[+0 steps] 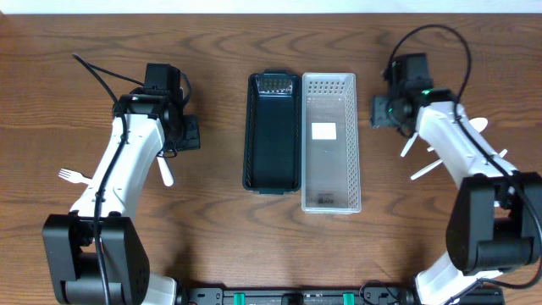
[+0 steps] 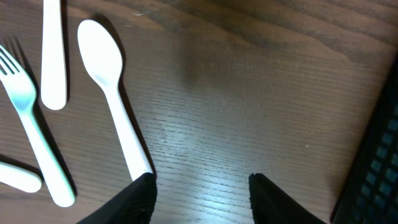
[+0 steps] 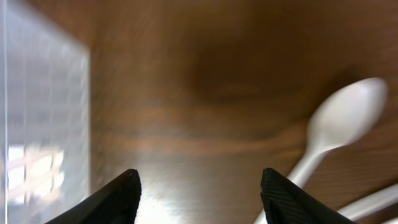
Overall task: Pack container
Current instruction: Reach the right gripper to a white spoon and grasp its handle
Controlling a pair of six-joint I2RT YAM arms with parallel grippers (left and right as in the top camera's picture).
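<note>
A dark container (image 1: 273,131) and a clear perforated container (image 1: 331,140) stand side by side at the table's middle. My left gripper (image 2: 200,182) is open and empty, low over bare wood, its left finger next to a white plastic spoon (image 2: 111,87). A white fork (image 2: 32,127) and another white handle (image 2: 53,53) lie further left. My right gripper (image 3: 199,177) is open and empty over wood between the clear container's wall (image 3: 43,124) and a white spoon (image 3: 339,127). White cutlery (image 1: 432,157) lies under the right arm.
A white fork (image 1: 73,176) lies at the left of the table. A white spoon (image 1: 165,172) lies beside the left arm. The dark container's edge (image 2: 379,162) shows at the right of the left wrist view.
</note>
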